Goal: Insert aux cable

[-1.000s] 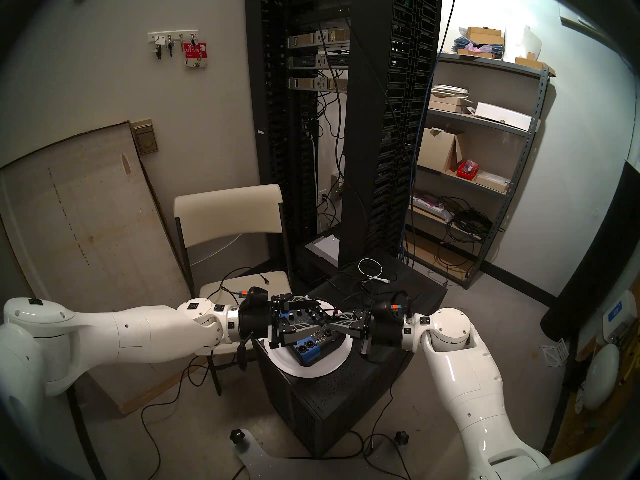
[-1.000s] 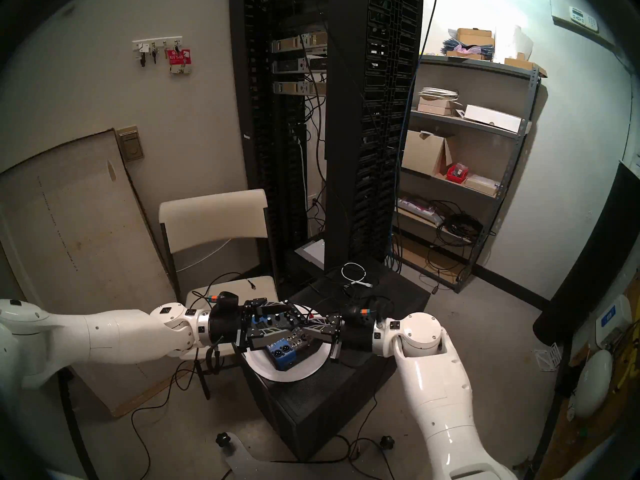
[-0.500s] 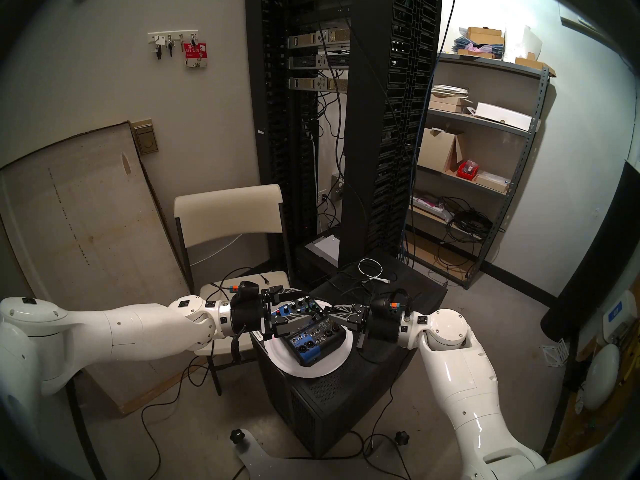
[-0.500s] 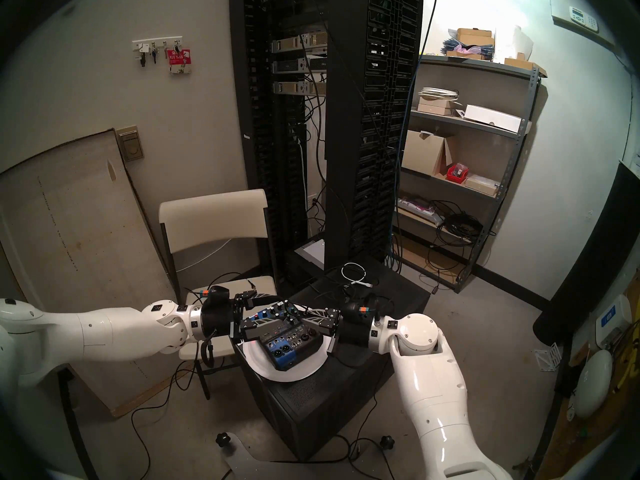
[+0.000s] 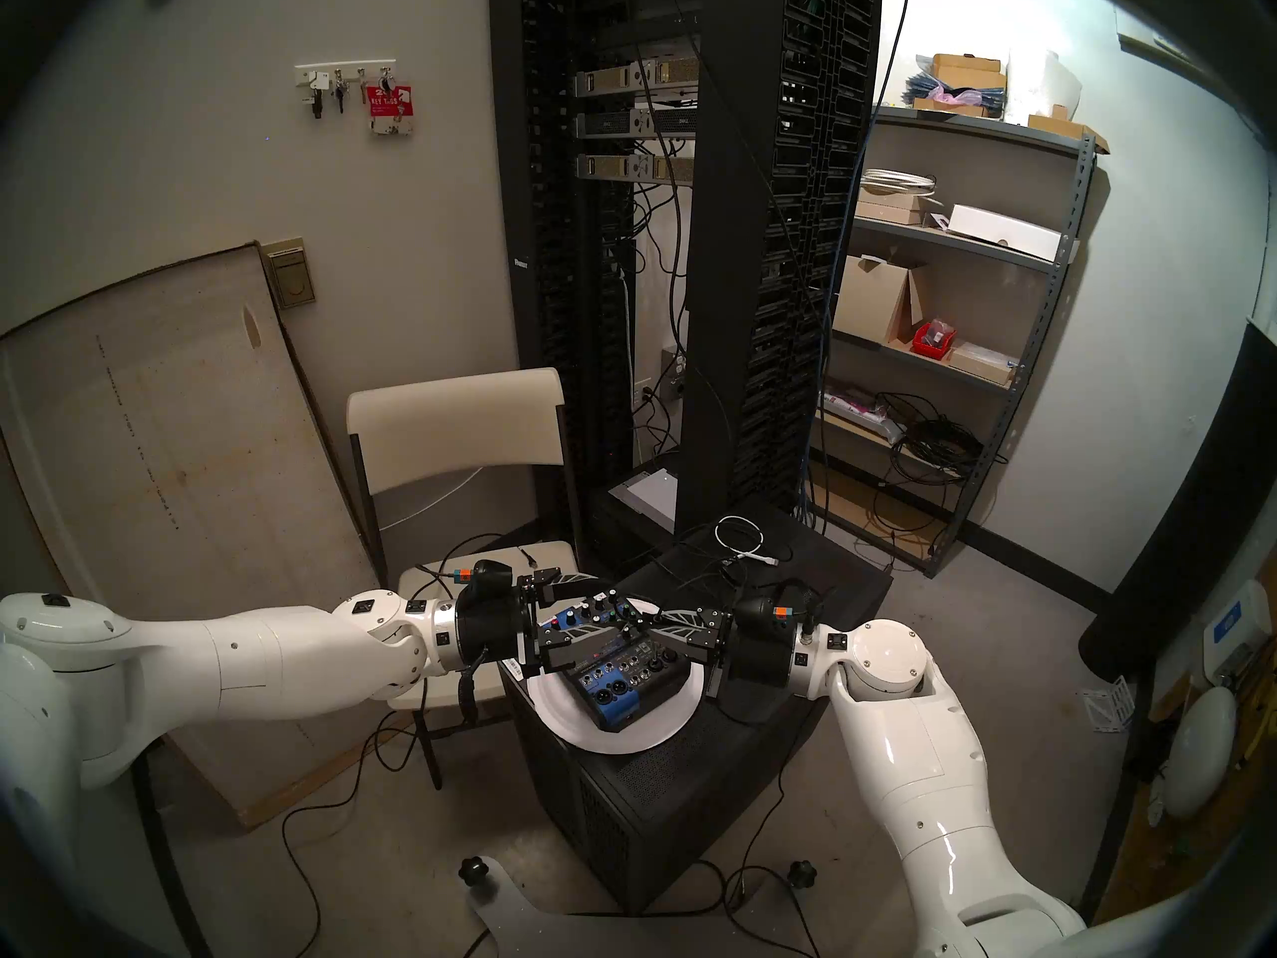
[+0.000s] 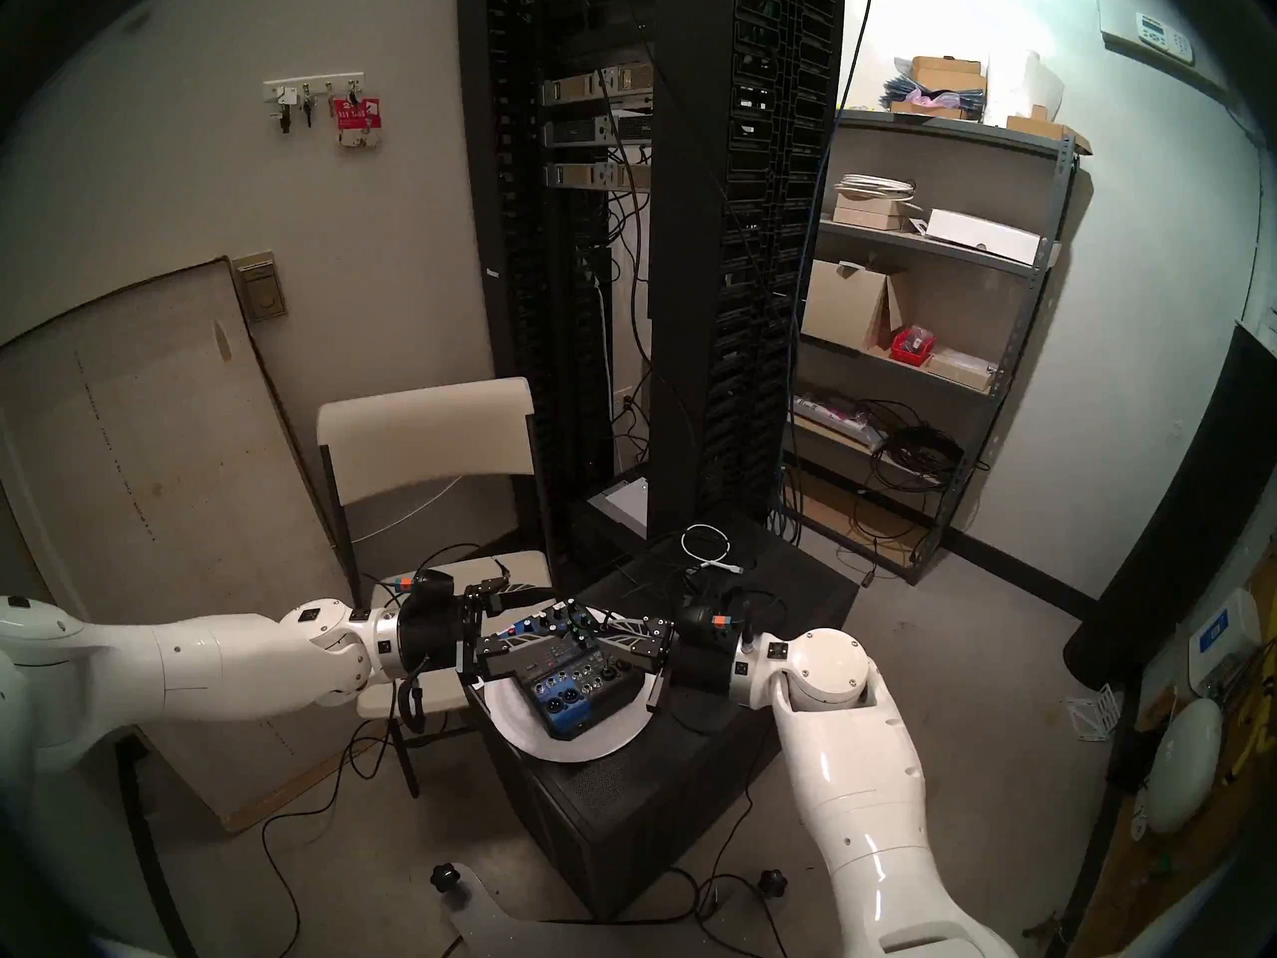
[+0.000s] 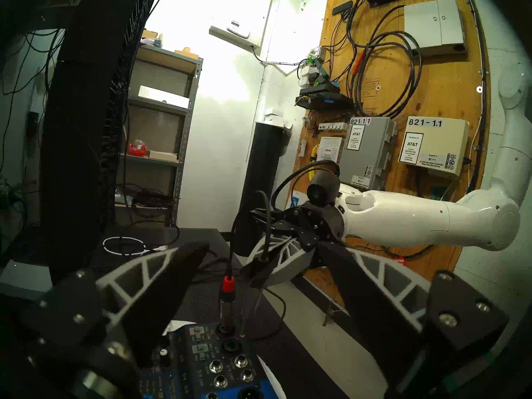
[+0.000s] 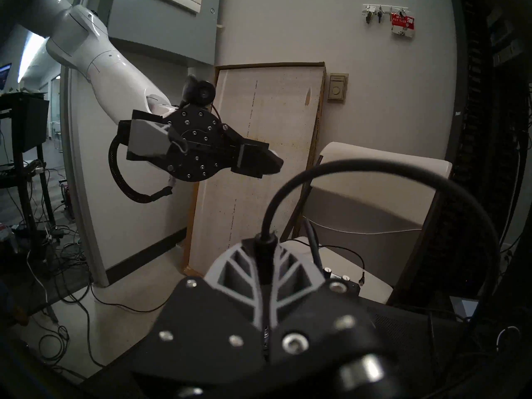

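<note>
**A:** Nearest first: what is the left gripper (image 5: pixel 602 604) doing?

**B:** Its ribbed black-and-grey fingers are spread wide with nothing between them, hovering over the mixer (image 5: pixel 622 687). I'd guess it is there so that its wrist camera looks along the row of sockets.

**A:** And the aux cable (image 8: pixel 264 254)?

**B:** Pinched in the right gripper (image 7: pixel 259 270), whose two fingers are pressed together on the slim black barrel. The plug hangs point-down over the mixer's top face, just beside the red-banded plug (image 7: pixel 228 286), which already stands upright in a socket. The tip is blurred, so I cannot tell whether it has met a socket.

**A:** Why hold it by the barrel?

**B:** Probably because the barrel is rigid and the cord is not. The thin rubbery cord arcs up out of the grip and loops away limp, so it could not be pushed.

**A:** What does the mixer sit on?

**B:** A flat white round plate (image 5: pixel 622 735) on top of a matte black cabinet (image 5: pixel 656 797) with perforated panels. The mixer is a small black-and-blue slab with metal-ringed jacks and little knobs.

**A:** Further back?

**B:** A coiled white cable (image 5: pixel 739 535) lies on the black surface behind, well apart from the work. Beyond that are a cream folding chair (image 5: pixel 456 417) and the tall black rack (image 5: pixel 725 244) hung with wiring
</note>
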